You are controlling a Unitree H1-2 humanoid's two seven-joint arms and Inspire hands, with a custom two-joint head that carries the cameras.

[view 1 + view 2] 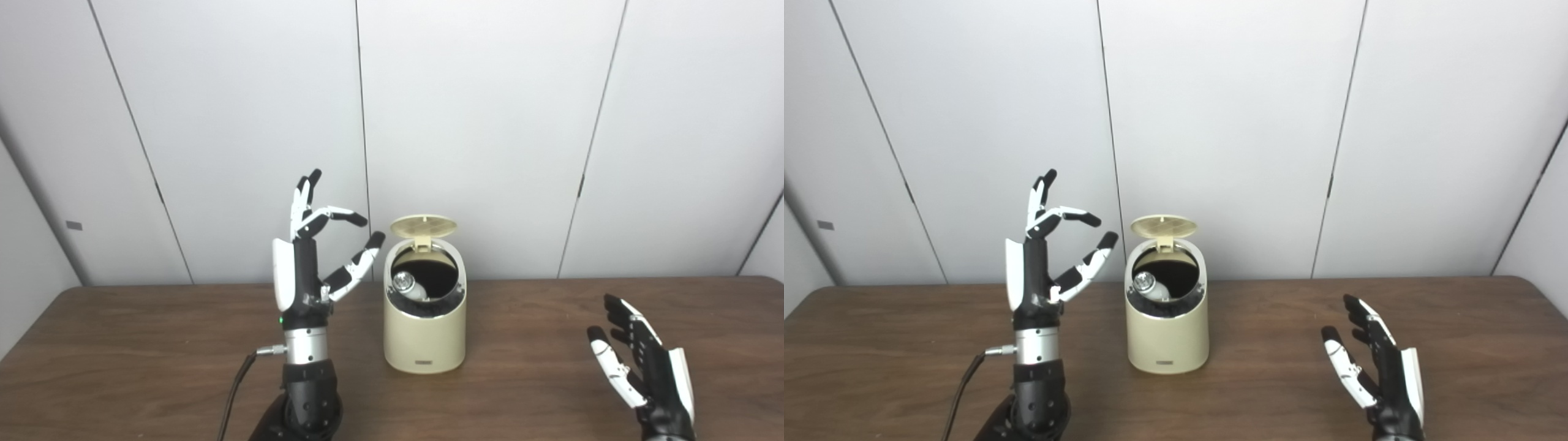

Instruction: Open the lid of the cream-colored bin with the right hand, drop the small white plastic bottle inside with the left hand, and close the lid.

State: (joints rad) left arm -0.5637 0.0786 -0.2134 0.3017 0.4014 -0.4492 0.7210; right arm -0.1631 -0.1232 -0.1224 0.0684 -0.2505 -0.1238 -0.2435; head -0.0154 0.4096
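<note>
**Bottle is in the bin, lid is waiting to be closed**

The cream-colored bin point(424, 324) is standing upright near the middle of the worktop point(153, 343), and its lid point(424, 225) is standing open, tilted up and back on the hinge at the far rim. The small white plastic bottle point(409, 286) is lying inside the opening, leaning against the left inner wall with its round end facing toward the cameras.

The left robot hand point(312, 257) is hanging raised just beside the bin on its left side, fingers pointing up and spread apart, holding nothing. The right robot hand point(640, 367) is resting low over the worktop, well apart from the bin on its right side, with fingers apart and also holding nothing.

By my judgement, the drop is already done and only the closing is remaining. The lid is lying to the left, farther away and higher from the right robot hand, so this hand is needing to travel across and upward, then press the lid forward and down over the opening. The left robot hand is nearer, but the task is giving the lid to the right one.
</note>
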